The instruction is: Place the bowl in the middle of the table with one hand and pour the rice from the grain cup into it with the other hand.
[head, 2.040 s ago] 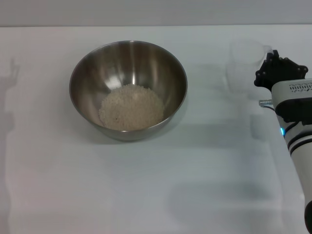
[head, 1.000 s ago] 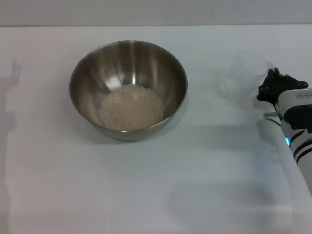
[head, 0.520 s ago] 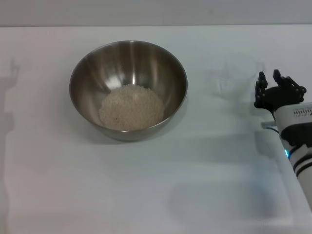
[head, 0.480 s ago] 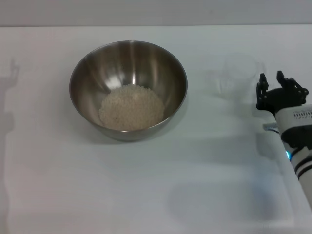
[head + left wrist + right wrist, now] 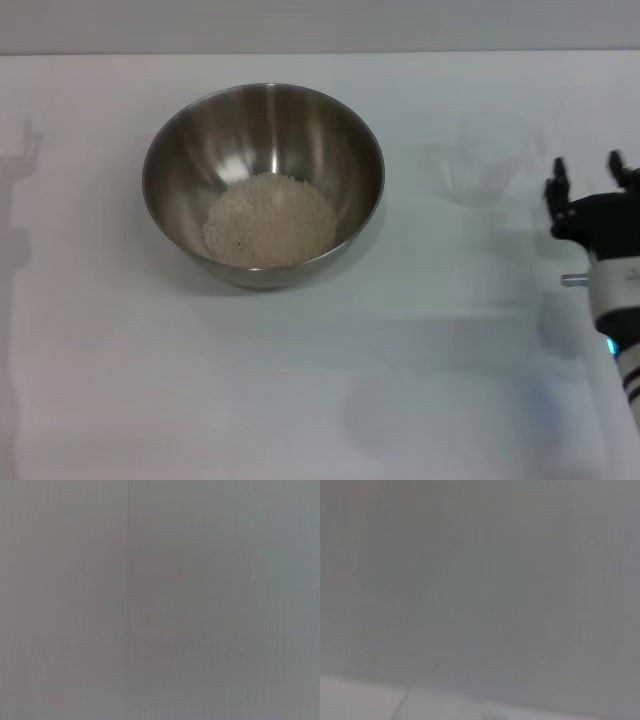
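The steel bowl stands on the white table, left of centre, with a heap of pale rice in its bottom. The clear grain cup stands upright and empty on the table, right of the bowl. My right gripper is open at the right edge, apart from the cup and to its right. My left gripper is out of view. Both wrist views show only a blank grey surface.
The table's far edge runs along the top of the head view. My right arm comes in from the lower right corner.
My right gripper set the cup down upright, opened, and drew back to the right and toward me. The bowl and rice have not moved.
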